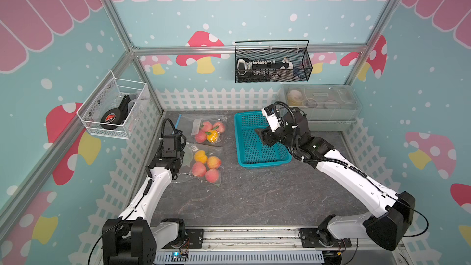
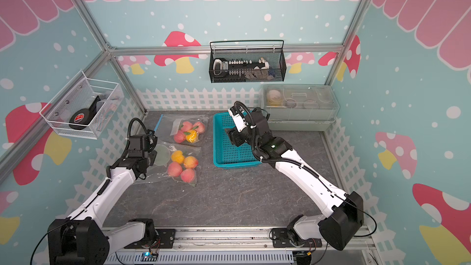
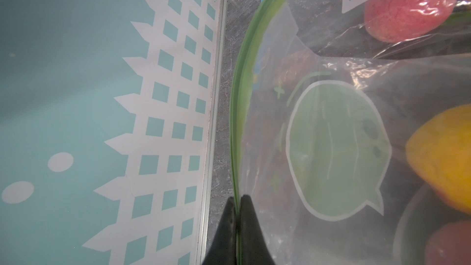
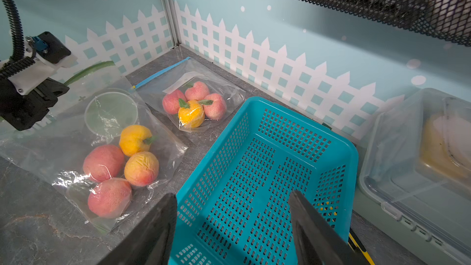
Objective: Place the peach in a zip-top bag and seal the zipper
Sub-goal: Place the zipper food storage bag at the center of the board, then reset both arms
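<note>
A clear zip-top bag point(image 1: 204, 149) point(image 2: 188, 149) with a green zipper point(image 3: 235, 113) point(image 4: 86, 71) lies at the left of the table. It holds several fruits, among them a pink peach point(image 1: 198, 169) point(image 4: 103, 163) and a yellow one point(image 3: 441, 159). At the bag's left edge my left gripper point(image 3: 238, 200) has its jaws nearly together with the green zipper strip between them. My right gripper point(image 4: 234, 196) point(image 1: 260, 133) hangs open and empty over the teal basket point(image 4: 254, 164) point(image 1: 265, 163).
A second bag point(image 1: 207, 130) point(image 4: 196, 103) with a blue zipper and several fruits lies behind the first. A clear lidded box point(image 1: 321, 103) stands at the back right. The fence-patterned left wall point(image 3: 165, 123) is close beside the zipper.
</note>
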Controlling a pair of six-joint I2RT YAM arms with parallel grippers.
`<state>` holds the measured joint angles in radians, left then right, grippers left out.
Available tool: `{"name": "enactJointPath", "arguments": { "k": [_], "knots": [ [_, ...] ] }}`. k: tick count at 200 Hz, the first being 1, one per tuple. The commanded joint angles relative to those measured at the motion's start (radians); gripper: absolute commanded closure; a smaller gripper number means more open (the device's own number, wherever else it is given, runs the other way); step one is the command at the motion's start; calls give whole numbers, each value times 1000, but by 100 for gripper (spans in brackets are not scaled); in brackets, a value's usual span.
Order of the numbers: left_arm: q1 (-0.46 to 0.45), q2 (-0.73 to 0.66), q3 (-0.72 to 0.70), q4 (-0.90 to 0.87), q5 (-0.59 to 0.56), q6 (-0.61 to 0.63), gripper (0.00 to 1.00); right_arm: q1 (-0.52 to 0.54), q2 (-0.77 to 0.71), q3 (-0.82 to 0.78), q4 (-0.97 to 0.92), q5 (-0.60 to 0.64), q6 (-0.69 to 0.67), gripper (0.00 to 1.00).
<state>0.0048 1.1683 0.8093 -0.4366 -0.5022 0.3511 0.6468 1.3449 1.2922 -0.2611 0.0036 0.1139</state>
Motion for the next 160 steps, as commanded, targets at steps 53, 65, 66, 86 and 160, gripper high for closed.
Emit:
{"name": "enactJointPath", "arguments": {
  "k": [53, 65, 66, 86, 160],
  "knots": [
    [16, -49, -19, 72, -22, -12, 1, -12, -26, -23, 17, -2, 13, 29],
    [16, -66, -13, 75, -1, -27, 1, -12, -28, -32, 23, 9, 15, 29],
    [16, -68, -12, 75, 1, -29, 1, -12, -28, -32, 25, 10, 15, 29],
    [16, -121, 11, 52, 89, -99, 1, -13, -47, -65, 53, 44, 17, 29],
    [14, -319, 66, 48, 349, -702, 1, -33, -160, -297, 230, 373, 25, 29]
  ]
}}
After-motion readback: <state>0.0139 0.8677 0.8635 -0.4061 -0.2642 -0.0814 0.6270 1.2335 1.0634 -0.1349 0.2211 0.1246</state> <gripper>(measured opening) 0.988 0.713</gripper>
